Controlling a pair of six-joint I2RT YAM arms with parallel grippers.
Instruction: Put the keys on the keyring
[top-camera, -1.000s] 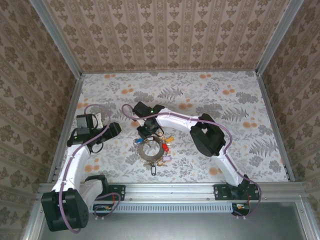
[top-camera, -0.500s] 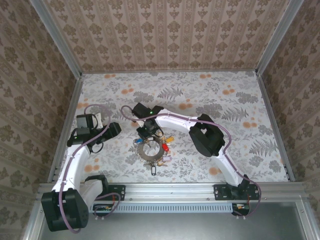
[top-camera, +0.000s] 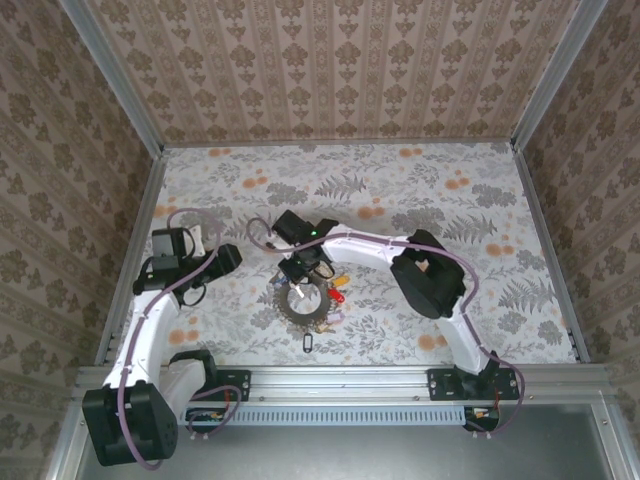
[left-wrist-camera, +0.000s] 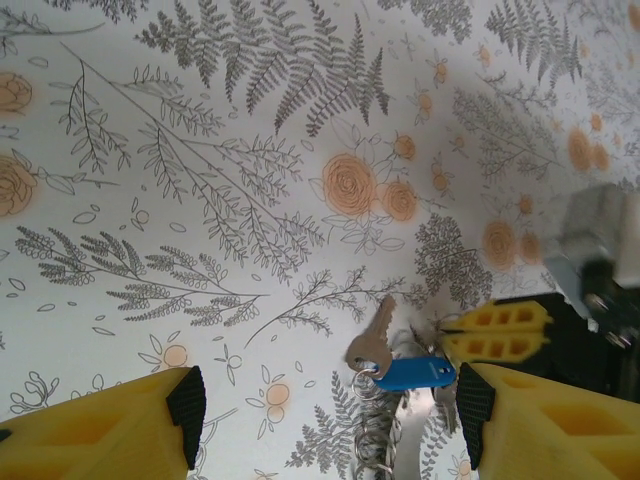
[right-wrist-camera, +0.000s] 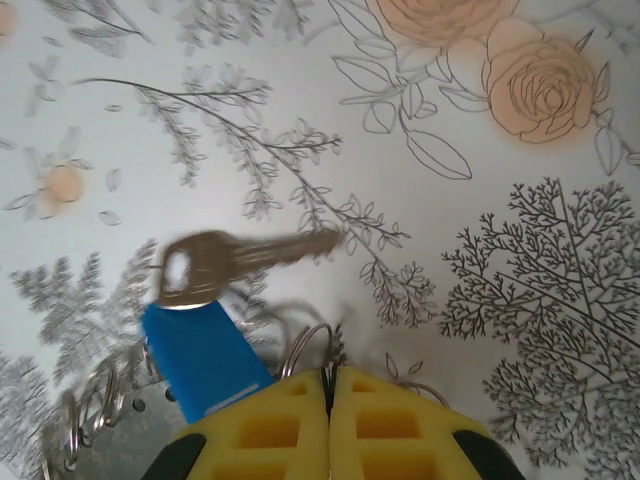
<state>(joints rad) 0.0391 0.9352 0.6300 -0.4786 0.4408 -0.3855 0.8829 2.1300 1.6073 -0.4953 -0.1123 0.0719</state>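
The keyring (top-camera: 300, 306) lies as a flat grey metal ring with small wire rings around its edge in the near middle of the table. Around it lie the keys: one red (top-camera: 341, 297), one yellow (top-camera: 340, 281), and a black tag (top-camera: 307, 343). My right gripper (right-wrist-camera: 329, 375) is shut, and a thin ring of the keyring (right-wrist-camera: 312, 340) pokes out between its yellow fingertips. Just beyond them lie a silver key (right-wrist-camera: 240, 258) and a blue tag (right-wrist-camera: 200, 355). My left gripper (left-wrist-camera: 330, 415) stands open above the table to the left, with the silver key (left-wrist-camera: 372, 340) and blue tag (left-wrist-camera: 415, 373) ahead of it.
The floral tablecloth (top-camera: 440, 200) runs to patterned walls on three sides, with a metal rail (top-camera: 340, 378) at the near edge. My right arm (top-camera: 425, 270) arches over the table's middle right. In the left wrist view the right gripper's yellow fingers (left-wrist-camera: 497, 330) are close by.
My right gripper has closed fully on the thin ring, and its arm has shifted slightly right, dragging the red key that way. The left arm has not moved.
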